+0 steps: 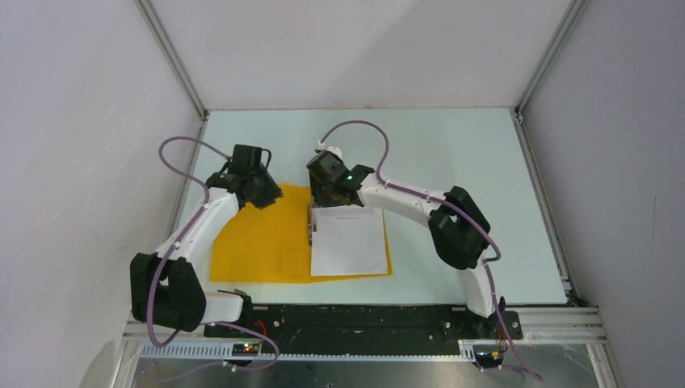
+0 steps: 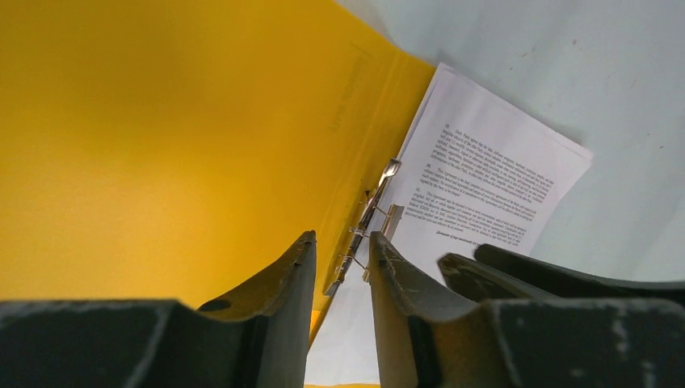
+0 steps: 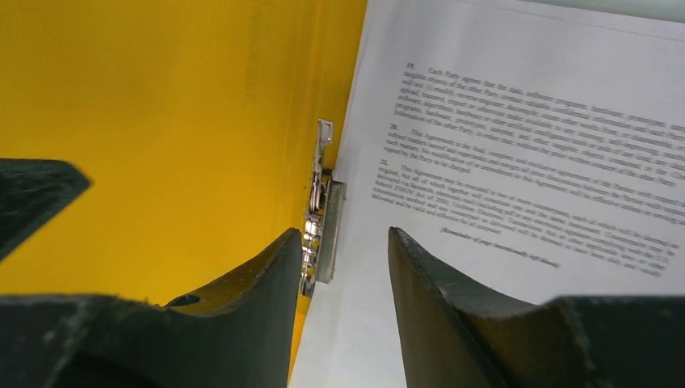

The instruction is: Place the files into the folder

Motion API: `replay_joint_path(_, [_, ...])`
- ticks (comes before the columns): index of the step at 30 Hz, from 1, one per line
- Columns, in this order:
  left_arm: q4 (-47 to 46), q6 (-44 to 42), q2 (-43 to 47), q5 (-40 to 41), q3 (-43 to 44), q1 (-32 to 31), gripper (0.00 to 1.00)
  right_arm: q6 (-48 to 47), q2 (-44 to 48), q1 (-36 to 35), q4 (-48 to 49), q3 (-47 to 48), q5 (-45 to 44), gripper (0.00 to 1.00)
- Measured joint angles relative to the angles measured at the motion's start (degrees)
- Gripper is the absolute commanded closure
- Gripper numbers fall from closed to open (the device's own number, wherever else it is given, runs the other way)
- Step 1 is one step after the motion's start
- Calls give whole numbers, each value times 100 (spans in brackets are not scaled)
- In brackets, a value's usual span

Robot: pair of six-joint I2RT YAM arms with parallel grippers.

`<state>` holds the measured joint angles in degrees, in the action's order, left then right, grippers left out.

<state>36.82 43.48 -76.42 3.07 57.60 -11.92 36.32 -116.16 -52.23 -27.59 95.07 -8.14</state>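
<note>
Left gripper (image 2: 341,241): fills the bottom of its wrist view, blurred, cut off by the lower edge. Jaws parted, nothing clamped between them.
Right gripper (image 3: 343,234): equally close and out of focus. Jaws stand apart and the gap is empty.
Clip (image 3: 321,212): metal, on the spine. It shows through the gap of each gripper, just ahead of the tips. It sits right beside the right gripper's left finger; touching or not, cannot tell. Its lower end shows just beside that finger.
Folder (image 1: 258,242): lies open and flat on the table (image 1: 452,153). Bare yellow cover spreads left of both pairs of fingers; its outer edges are cut off in the wrist views.
Files (image 1: 349,241): white stack on the folder's right half, ahead and right of the right gripper's fingers, right of the clip. Print too small to read. Sheet edges are slightly fanned at the far corner in the left wrist view, count unclear. Whether the clip pins them, cannot tell.
Label (image 1: 289,260): faint pale rectangle on the bare cover, hard to make out.
Black bars (image 2: 557,279): just right of the left gripper's right finger, cut off by the frame; identity unclear.
Black wedge (image 3: 32,194): at the left edge, left of the right gripper, cropped; identity unclear.
Top view: both wrists hang over the folder's far edge, left at its far left corner, right at the spine's far end. Fingers are hidden beneath them.
</note>
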Motion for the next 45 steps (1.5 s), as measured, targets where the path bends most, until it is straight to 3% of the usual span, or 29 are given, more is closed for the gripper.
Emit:
replay_joint_path(10, [81, -208, 643, -533, -420, 645, 58, 0, -763, -356, -723, 553, -431, 54])
replay_joint_path(25, [107, -350, 776, -785, -629, 826, 58, 17, -916, -590, -855, 822, -518, 56])
replay_joint_path(37, [107, -352, 787, -785, -632, 855, 58, 66, -1095, -625, -879, 909, -514, 71])
replay_joint_path(45, [107, -354, 787, -782, -632, 859, 59, 114, -1095, -634, -866, 909, -444, 73])
